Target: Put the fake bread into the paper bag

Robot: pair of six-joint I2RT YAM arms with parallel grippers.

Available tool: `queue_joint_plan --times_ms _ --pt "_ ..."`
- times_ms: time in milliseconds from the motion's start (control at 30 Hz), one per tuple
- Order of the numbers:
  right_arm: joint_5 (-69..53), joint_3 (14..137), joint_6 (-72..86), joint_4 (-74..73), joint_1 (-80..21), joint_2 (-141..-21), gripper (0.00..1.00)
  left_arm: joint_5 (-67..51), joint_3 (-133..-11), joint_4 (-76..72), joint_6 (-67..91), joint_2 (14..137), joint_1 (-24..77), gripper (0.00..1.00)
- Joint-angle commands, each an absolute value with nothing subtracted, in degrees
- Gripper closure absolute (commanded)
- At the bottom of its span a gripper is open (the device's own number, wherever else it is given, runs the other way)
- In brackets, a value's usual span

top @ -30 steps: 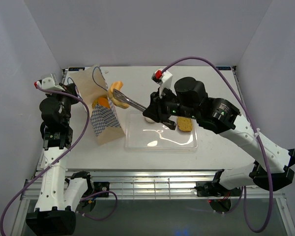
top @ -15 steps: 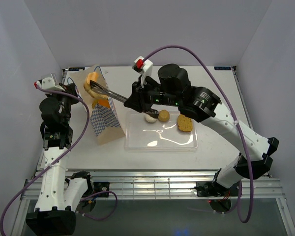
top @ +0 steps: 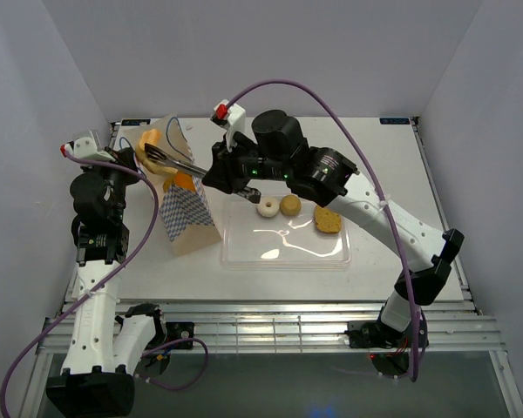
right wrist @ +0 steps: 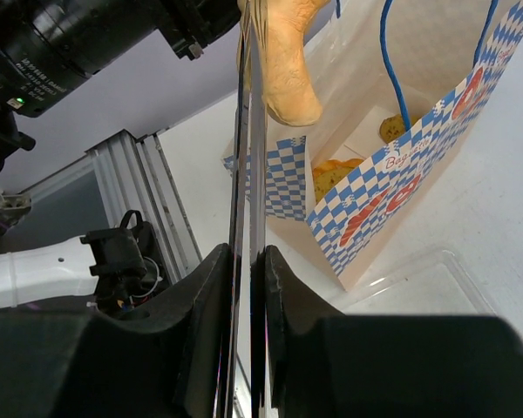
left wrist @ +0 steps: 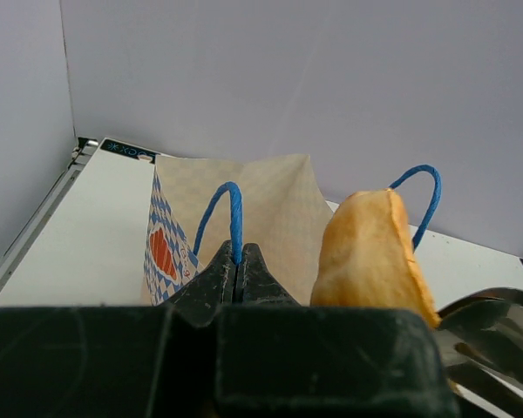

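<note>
- The white table (top: 383, 157) carries everything; we take the paper bag (top: 185, 218) on it as our landmark
- The paper bag is tall and tan, with blue-and-white chequered sides, an orange mark and an open mouth; it stands upright
- A clear flat tray (top: 288, 248) lies just right of the bag
- Metal tongs (top: 181, 162) reach from the right towards the bag's mouth; the right gripper (right wrist: 244, 270) is clenched on their shafts
- The left gripper (left wrist: 238, 261) is pinched tight on a blue cord handle (left wrist: 231, 205) at the bag's rim; in the top view we can hardly make it out
- A pale crescent (left wrist: 366, 252), golden and matte, hangs in the tongs above the bag's mouth; the right wrist view cuts off its upper end and it hides the tong tips
- Orange-brown pieces (right wrist: 331, 177) lie inside the bag, only partly seen past its wall
- A toast slice (top: 328, 219), a round bun (top: 289, 205) and a white ring (top: 267, 207) sit in the tray, right of the bag
</note>
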State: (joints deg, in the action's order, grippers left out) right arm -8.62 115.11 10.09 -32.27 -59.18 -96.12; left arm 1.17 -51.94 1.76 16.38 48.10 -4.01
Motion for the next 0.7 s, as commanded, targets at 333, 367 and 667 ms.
queue_joint_plan --times_ms 333,367,667 --pt "-12.7 115.2 11.8 -27.6 -53.7 -98.4 0.73 1.6 -52.0 1.1 16.5 47.1 -4.3 1.00" --pt "-13.4 115.1 11.8 -27.6 -53.4 -98.5 0.71 1.5 -52.0 1.1 16.5 47.1 -4.3 1.00" --pt "-15.1 114.3 12.2 -27.7 -52.8 -98.2 0.54 1.3 -52.1 1.1 16.5 47.3 -4.3 1.00"
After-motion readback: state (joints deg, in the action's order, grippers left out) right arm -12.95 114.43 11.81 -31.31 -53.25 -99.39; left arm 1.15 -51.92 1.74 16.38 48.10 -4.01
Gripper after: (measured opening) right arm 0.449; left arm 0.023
